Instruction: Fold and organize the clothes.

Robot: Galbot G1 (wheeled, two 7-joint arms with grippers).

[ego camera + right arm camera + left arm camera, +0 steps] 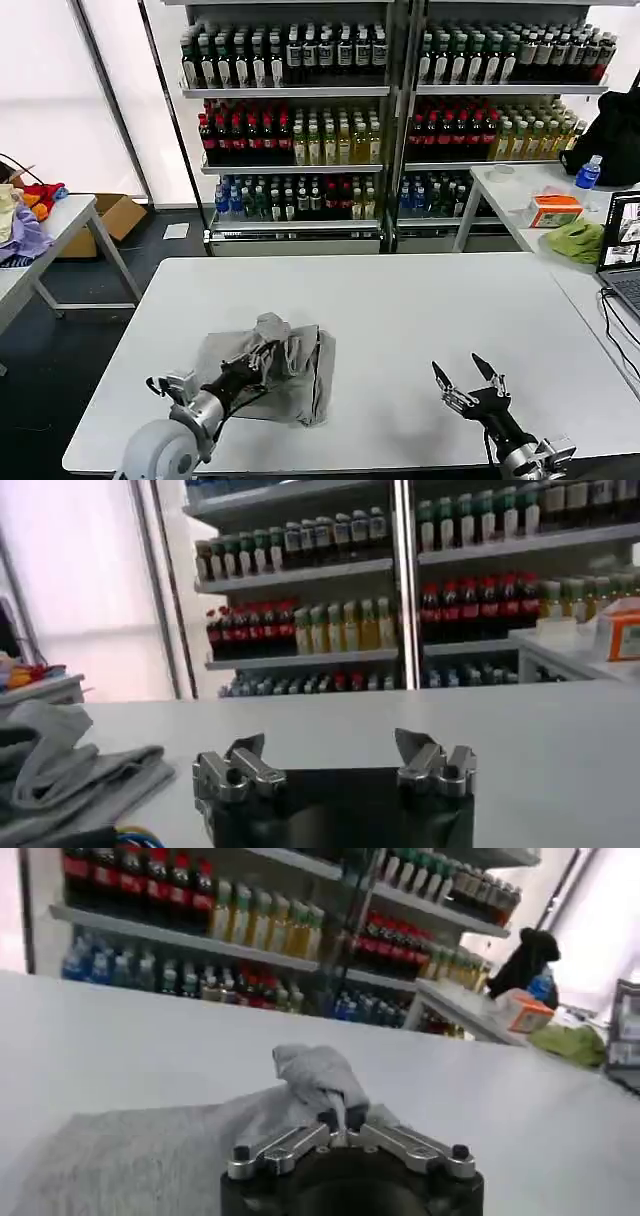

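A light grey shirt (300,380) lies crumpled and partly folded on the near left of the white table (420,310). My left gripper (266,353) is shut on a bunched fold of this shirt and holds it slightly lifted. In the left wrist view the shirt (150,1148) spreads below the left gripper (341,1118), and a pinched tuft rises between the fingertips. My right gripper (465,375) hovers open over bare table at the near right, well clear of the cloth. In the right wrist view the right gripper (330,748) has nothing between its fingers, and the shirt (70,770) lies off to one side.
Shelves of bottles (300,120) stand behind the table. A side table at the right holds a laptop (622,250), a lime-green cloth (578,240) and an orange box (553,210). Another table at the far left carries coloured garments (25,215). A cardboard box (112,220) sits on the floor.
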